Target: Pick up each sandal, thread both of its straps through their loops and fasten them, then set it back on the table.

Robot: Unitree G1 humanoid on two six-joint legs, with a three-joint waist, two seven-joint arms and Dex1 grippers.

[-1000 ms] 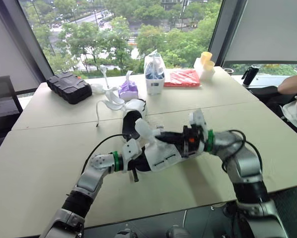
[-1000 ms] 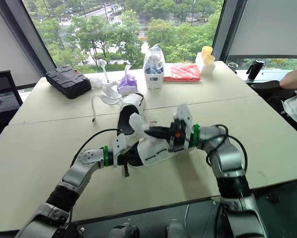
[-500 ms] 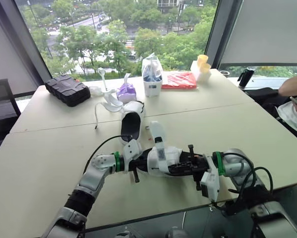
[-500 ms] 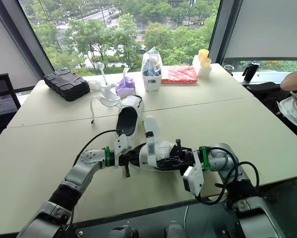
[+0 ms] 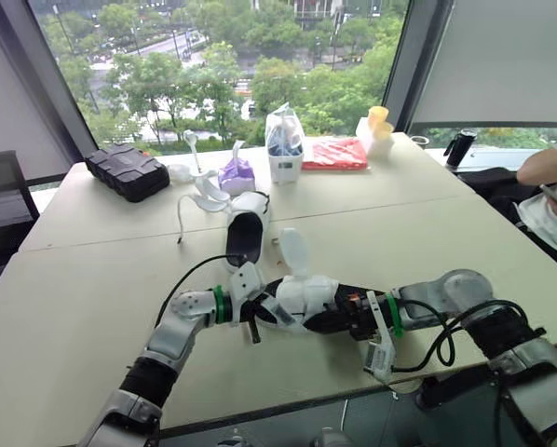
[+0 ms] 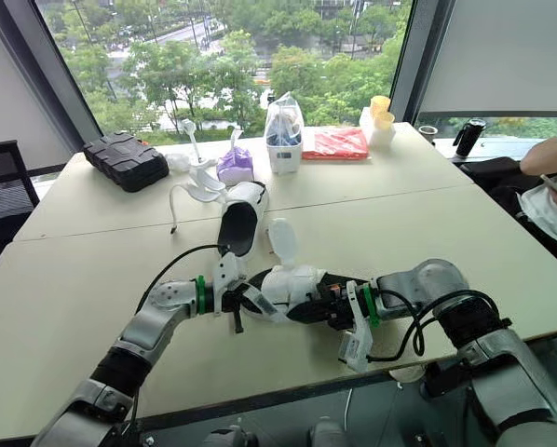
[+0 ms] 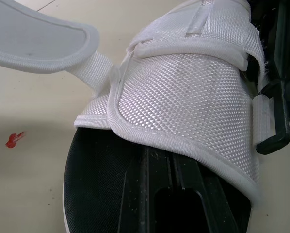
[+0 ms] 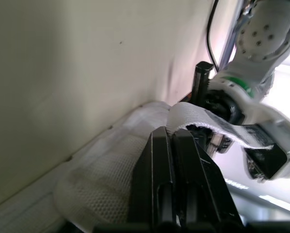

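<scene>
left eye view: the near sandal (image 5: pixel 306 293) is low over the table (image 5: pixel 74 298), close to its front edge. it sits between the left gripper (image 5: pixel 260 312) at one end and the right gripper (image 5: pixel 332 321) at the other. its broad flap (image 5: pixel 292 250) stands up unfastened, so this sandal looks only partly done. the second sandal (image 5: pixel 246 228) lies nearer the table's middle, apart from both grippers and apparently not begun. setting either one back fastened is yet to come.

along the far edge are a black case (image 5: pixel 129 166), a purple pouch (image 5: pixel 240 170), a clear bag (image 5: pixel 285 138), a red packet (image 5: pixel 342 152), yellow cups (image 5: pixel 379 119) and a dark bottle (image 5: pixel 460 144). all are well apart from the work. a person's arm (image 5: pixel 549 166) reaches in past the right edge. only the second sandal is near, just behind.

left wrist view: the woven white upper covers the black footbed and the broad flap hangs free. a black loop (image 7: pixel 276 121) sits at the side of the upper with white webbing against it. whether that webbing is threaded, i cannot tell. the left gripper is shut on nothing.

right wrist view: the right gripper's fingers (image 8: pixel 159 184) are pressed together, and a narrow strap (image 8: pixel 217 124) comes out from their tips, so it seems pinched there. the strap arcs over the upper. pulling it through and pressing it down looks like the step in hand.
</scene>
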